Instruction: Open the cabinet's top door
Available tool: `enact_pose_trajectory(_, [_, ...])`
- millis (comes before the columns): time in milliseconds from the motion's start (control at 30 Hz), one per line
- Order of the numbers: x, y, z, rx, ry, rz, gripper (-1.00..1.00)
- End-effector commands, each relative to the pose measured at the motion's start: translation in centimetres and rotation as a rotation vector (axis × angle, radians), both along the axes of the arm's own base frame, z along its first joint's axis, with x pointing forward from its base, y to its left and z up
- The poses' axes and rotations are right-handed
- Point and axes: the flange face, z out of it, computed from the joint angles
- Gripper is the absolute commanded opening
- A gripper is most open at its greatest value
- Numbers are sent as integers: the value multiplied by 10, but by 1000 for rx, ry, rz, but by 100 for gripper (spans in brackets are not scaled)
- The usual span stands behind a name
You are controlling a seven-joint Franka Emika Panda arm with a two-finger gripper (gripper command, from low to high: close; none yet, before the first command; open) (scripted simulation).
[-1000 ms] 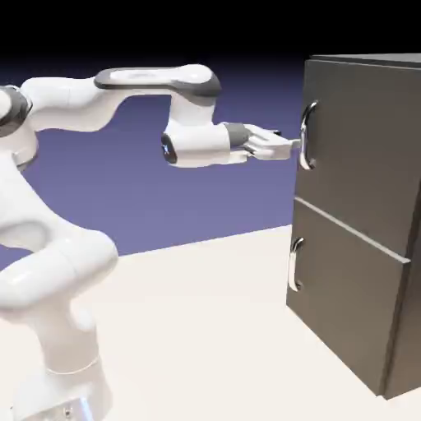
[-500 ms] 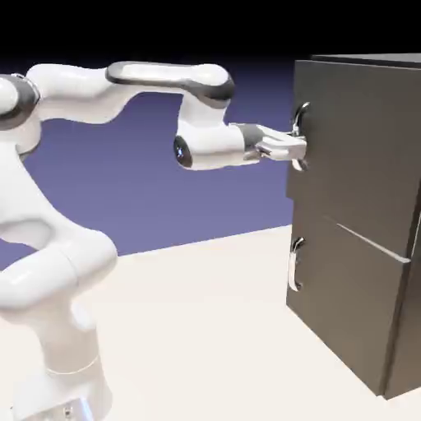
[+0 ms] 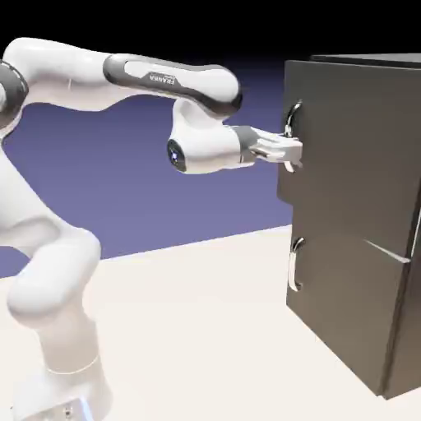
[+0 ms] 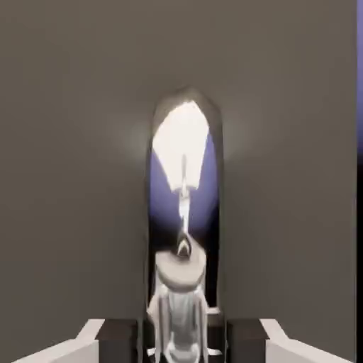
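Note:
The tall dark cabinet (image 3: 386, 329) stands at the exterior view's right. Its top door (image 3: 345, 173) is ajar, its handle edge swung out past the lower door's front. My gripper (image 3: 289, 150) is shut on the top door's curved silver handle (image 3: 291, 117), around its lower half. In the hand view the shiny handle (image 4: 183, 213) runs up the middle against the grey door panel (image 4: 71, 177). There my gripper (image 4: 183, 342) closes on the handle's base, with a grey fingertip (image 4: 113, 333) on either side.
The lower door (image 3: 341, 312) sits shut below, with its own smaller silver handle (image 3: 294, 265). A pale tabletop (image 3: 197, 329) stretches between the robot's base and the cabinet. A thin strip of blue backdrop (image 4: 359, 71) shows at the hand view's right edge.
The jaws went from open in front of the handle to shut on it. The hand then drew back to the left, and the top door's handle edge swung out with it.

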Motion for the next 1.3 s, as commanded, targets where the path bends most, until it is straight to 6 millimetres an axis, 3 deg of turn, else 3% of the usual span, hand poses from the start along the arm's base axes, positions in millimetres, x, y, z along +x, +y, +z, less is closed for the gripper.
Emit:
enact_pose_trajectory(0, [-5, -3, 0, 1, 0, 18, -100])
enact_pose_trajectory(767, [-102, -109, 0, 1, 0, 435, -100])
enact_pose_trajectory(1000, [-125, -155, 0, 1, 0, 583, -100])
enact_pose_trajectory(1267, [-145, -223, 0, 1, 1, 788, -100])
